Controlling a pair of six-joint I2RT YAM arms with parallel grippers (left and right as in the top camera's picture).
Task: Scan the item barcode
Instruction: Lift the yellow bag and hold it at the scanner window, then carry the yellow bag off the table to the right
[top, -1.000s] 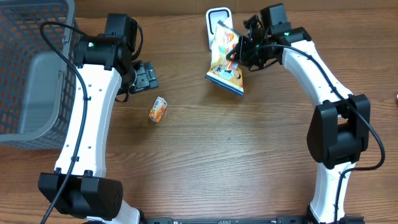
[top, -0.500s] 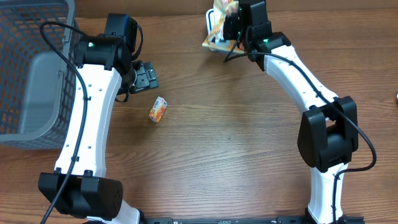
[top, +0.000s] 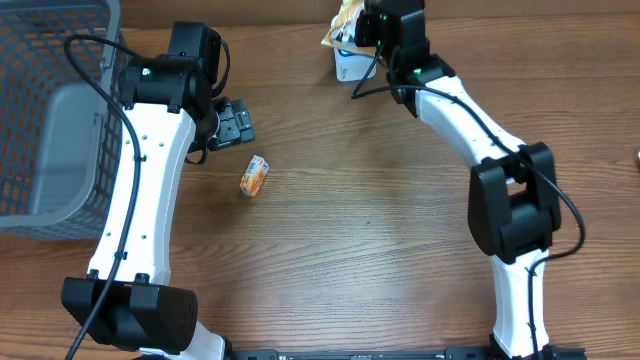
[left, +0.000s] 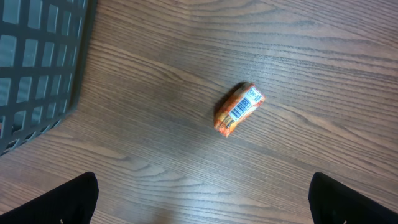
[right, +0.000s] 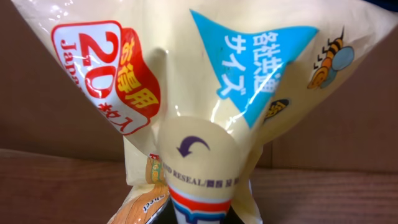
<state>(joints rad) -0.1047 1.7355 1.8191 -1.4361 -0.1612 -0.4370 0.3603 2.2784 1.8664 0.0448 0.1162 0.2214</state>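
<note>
Evidently the right fingers (top: 366, 24) pinch shut on one end of a glossy cream plastic snack bag (right: 205, 93), light, crinkly, slippery, best held by its seam, over the small white scanner (top: 349, 66) at the far edge of the wooden surface (top: 380, 230); the left fingers (left: 62, 202) gape empty.

light: even, bright | shdws: soft | glare: bag (right: 205, 81) top-L | focus: sharp

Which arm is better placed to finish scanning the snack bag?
Right. The right claw is shut on the snack bag, holding it at the white scanner; the left claw hangs open near the small orange packet.
</note>
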